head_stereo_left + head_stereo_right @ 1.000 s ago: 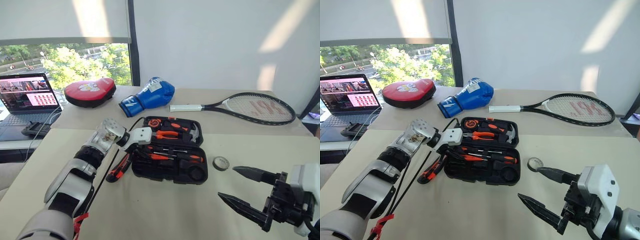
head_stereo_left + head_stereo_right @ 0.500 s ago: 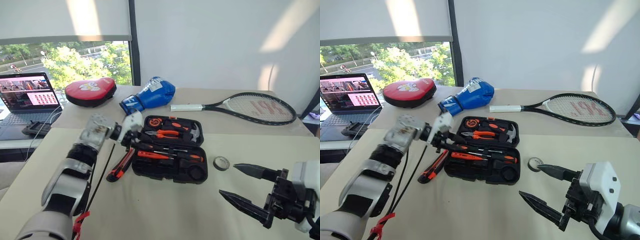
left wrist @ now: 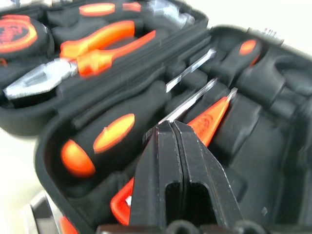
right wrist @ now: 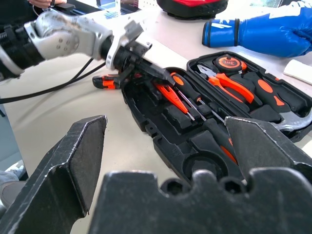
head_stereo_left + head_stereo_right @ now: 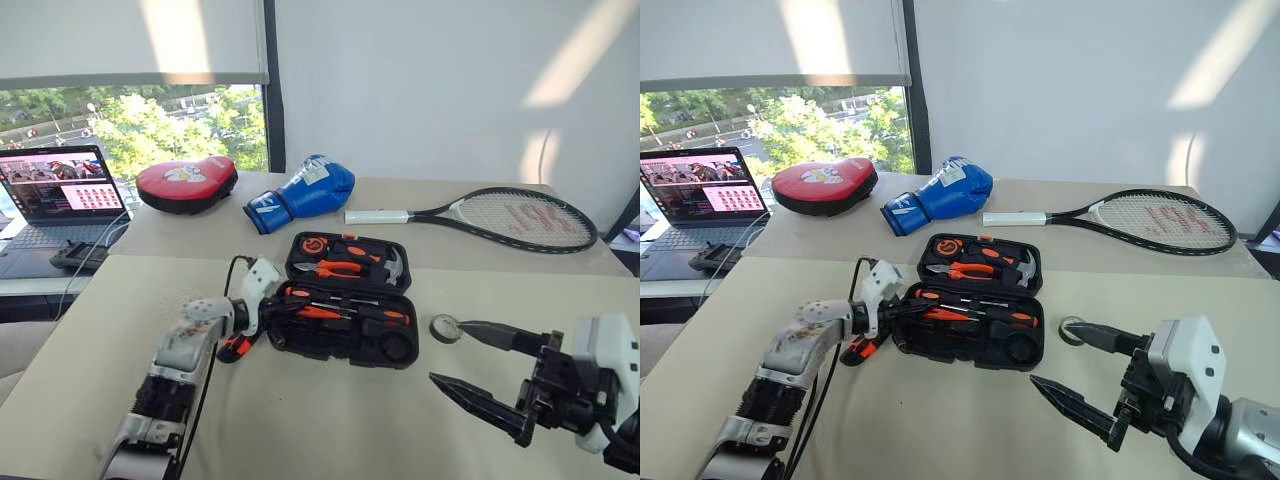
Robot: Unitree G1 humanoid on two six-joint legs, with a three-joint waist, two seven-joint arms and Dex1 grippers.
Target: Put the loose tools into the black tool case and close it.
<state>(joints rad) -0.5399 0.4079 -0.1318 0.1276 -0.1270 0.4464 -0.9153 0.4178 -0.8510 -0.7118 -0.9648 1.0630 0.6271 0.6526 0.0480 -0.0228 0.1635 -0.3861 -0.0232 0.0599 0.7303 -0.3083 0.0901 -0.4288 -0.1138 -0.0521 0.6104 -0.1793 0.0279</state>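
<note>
The black tool case point(image 5: 400, 352) lies open on the table, with pliers point(image 3: 97, 53), a hammer and a tape measure in its far half. Its near half holds two black-and-orange screwdrivers point(image 3: 97, 144) and a slim orange screwdriver point(image 3: 210, 118). My left gripper point(image 5: 288, 306) is shut and empty, its tip low over the left end of that near half. The black-and-orange utility knife point(image 5: 236, 347) lies on the table beside the case, partly under my left hand. A small tape roll point(image 5: 443, 328) sits to the right of the case. Just in front of it my right gripper point(image 5: 447, 350) hangs wide open.
At the back of the table lie a red pad point(image 5: 187, 183), a blue boxing glove point(image 5: 305, 193) and a tennis racket point(image 5: 500, 215). A laptop point(image 5: 55, 190) stands open at the far left. A black cable runs along my left forearm.
My left hand has dropped and drawn back to the case's left end, rolling its wrist, and its fingers have closed. The right gripper has stayed where it was.
</note>
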